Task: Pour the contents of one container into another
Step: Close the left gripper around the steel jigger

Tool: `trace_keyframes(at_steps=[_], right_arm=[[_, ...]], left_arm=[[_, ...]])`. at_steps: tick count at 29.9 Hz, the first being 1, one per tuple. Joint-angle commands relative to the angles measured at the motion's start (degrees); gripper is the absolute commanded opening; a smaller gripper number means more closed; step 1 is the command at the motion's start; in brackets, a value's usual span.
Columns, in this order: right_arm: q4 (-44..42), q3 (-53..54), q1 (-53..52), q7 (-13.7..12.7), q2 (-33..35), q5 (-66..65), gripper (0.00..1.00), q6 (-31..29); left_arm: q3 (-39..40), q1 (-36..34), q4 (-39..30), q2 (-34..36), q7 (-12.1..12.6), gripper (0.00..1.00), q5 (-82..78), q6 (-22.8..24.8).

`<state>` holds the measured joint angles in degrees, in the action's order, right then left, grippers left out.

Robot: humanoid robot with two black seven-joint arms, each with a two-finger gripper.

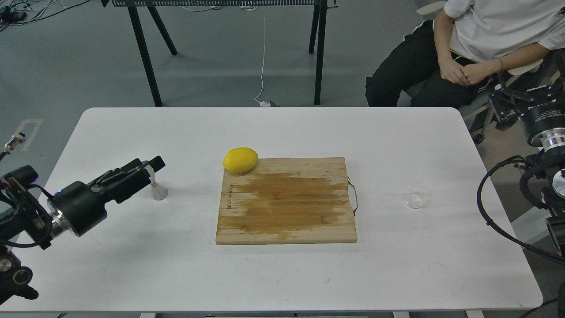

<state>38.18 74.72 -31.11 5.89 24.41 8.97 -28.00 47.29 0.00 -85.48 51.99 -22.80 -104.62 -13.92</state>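
Observation:
The steel jigger [159,192] stands on the white table [282,274] left of centre; only its lower cone shows, since my left gripper [148,170] is well above the jigger and hides its upper cone from view. The gripper is seen side-on, so its fingers cannot be told apart. The small clear glass cup [418,195] stands upright at the right of the table, with nothing touching it. My right gripper [527,86] hangs beyond the table's right edge, well above and right of the cup, with its fingers spread and nothing between them.
A wooden cutting board [287,198] with a wet patch lies in the middle, and a lemon [240,160] rests at its far left corner. A seated person [463,53] is behind the table's far right corner. Black table legs [145,53] stand behind.

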Motion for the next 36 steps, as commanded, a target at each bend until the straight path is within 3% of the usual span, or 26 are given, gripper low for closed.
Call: trace_keyframes(at_steps=[1,6,9,13,17,24,32,36], right_arm=[[0.05,-0.01,0.0,0.0,-0.41,0.0,1.0,0.0],[0.31,-0.01,0.53,0.0,-0.68,0.0,1.0,0.0],[0.23,0.08,1.14,0.0,-0.59,0.0,1.0,0.0],[0.22,-0.01,1.32,0.0,-0.5,0.09,1.0,0.0],[0.4,0.08,1.32,0.0,-0.59,0.17,1.0,0.0],[0.84,-0.01,2.37,0.0,-0.68,0.17,1.0,0.0],[0.75,-0.53,2.46,0.0,-0.59,0.09,1.0,0.0],[0.75,-0.62,2.9,0.0,-0.42,0.09,1.0,0.0]], left_arm=[[-3.34,0.27,8.99,-3.37,0.91,0.98,-10.68,-7.34],[-3.61,-4.29,24.37,-11.8,0.74,0.96,-17.71,-9.45],[-3.7,-5.88,29.22,-15.33,0.47,0.94,-20.38,-11.65],[-3.87,-7.9,32.12,-16.65,0.56,0.88,-20.38,-11.74],[-5.54,-12.73,39.67,-20.43,0.38,0.84,-20.38,-11.92],[-5.63,-16.78,45.66,-24.65,0.3,0.74,-20.01,-11.92],[-5.63,-19.6,51.9,-28.08,0.3,0.73,-18.87,-11.92],[-5.63,-21.44,54.19,-30.1,0.3,0.66,-18.61,-12.01]])
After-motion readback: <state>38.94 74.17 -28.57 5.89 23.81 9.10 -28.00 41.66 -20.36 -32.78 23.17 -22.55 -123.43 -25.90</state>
